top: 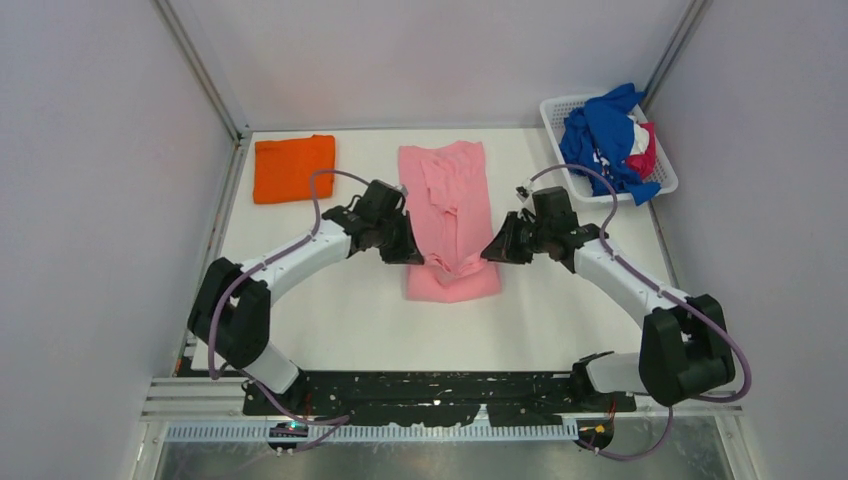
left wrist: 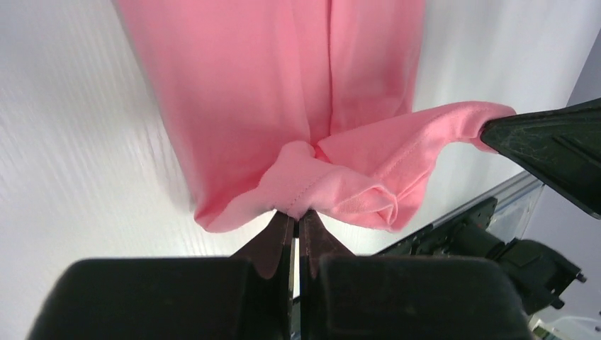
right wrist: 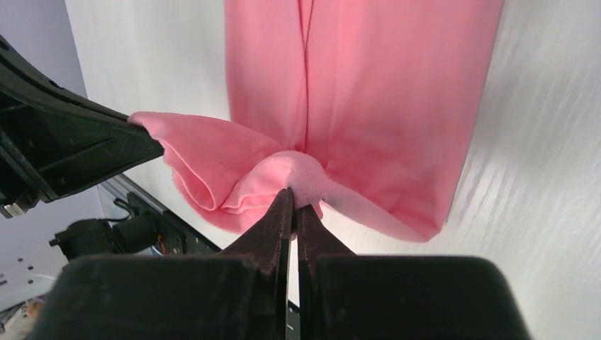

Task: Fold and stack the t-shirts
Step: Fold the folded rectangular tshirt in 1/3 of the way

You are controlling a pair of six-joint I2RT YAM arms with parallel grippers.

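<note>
The light pink t-shirt (top: 447,200) lies lengthwise in the middle of the table, folded into a narrow strip. Its near end is lifted off the surface and bunched. My left gripper (top: 413,255) is shut on the left corner of that near hem, and the left wrist view shows its tips (left wrist: 298,212) pinching the pink cloth (left wrist: 269,85). My right gripper (top: 490,252) is shut on the right corner, its tips (right wrist: 294,202) nipping the pink fabric (right wrist: 383,92). A bright orange t-shirt (top: 292,167) lies folded at the back left.
A white slatted basket (top: 560,108) stands at the back right, holding a crumpled royal blue tee (top: 600,135) with magenta (top: 645,155) and white (top: 636,135) cloth among it. Grey walls close in the table on three sides. The arm bases sit on the black rail at the near edge.
</note>
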